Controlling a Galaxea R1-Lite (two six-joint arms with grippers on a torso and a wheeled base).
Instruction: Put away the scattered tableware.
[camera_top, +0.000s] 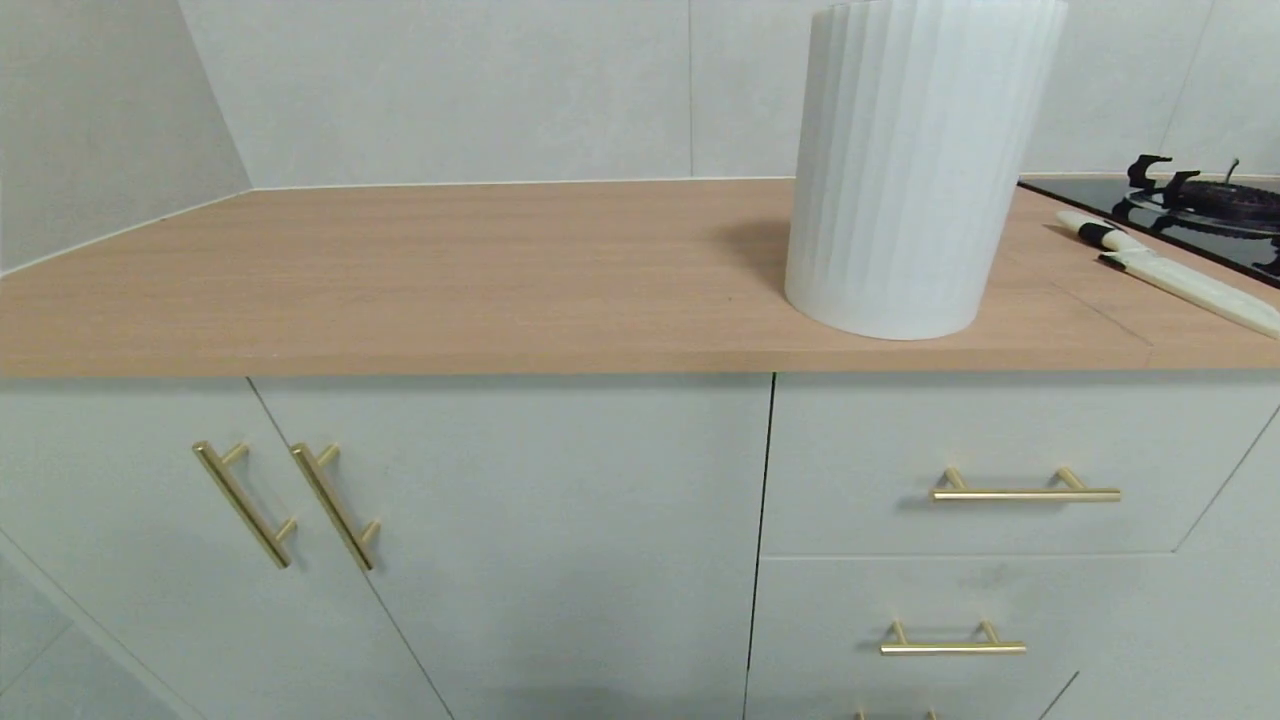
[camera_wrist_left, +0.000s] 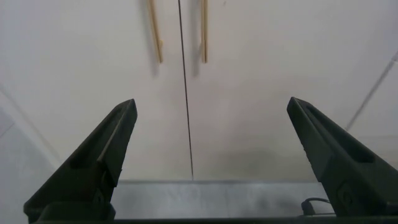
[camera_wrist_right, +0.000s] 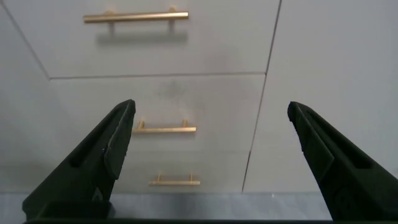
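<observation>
A tall white ribbed container (camera_top: 915, 165) stands on the wooden countertop (camera_top: 450, 280), right of centre. A white knife with a black band (camera_top: 1165, 268) lies on the counter at the far right, beside the stove. My left gripper (camera_wrist_left: 211, 109) is open, low in front of the cabinet doors with two gold handles (camera_wrist_left: 179, 31), nothing between its fingers. My right gripper (camera_wrist_right: 211, 112) is open as well, facing the drawer fronts and their gold handles (camera_wrist_right: 137, 17), holding nothing.
A black glass hob with a burner grate (camera_top: 1200, 200) sits at the counter's far right. Below the counter are two cabinet doors with gold handles (camera_top: 290, 505) on the left and stacked drawers (camera_top: 1025, 490) on the right. Tiled walls close the back and left.
</observation>
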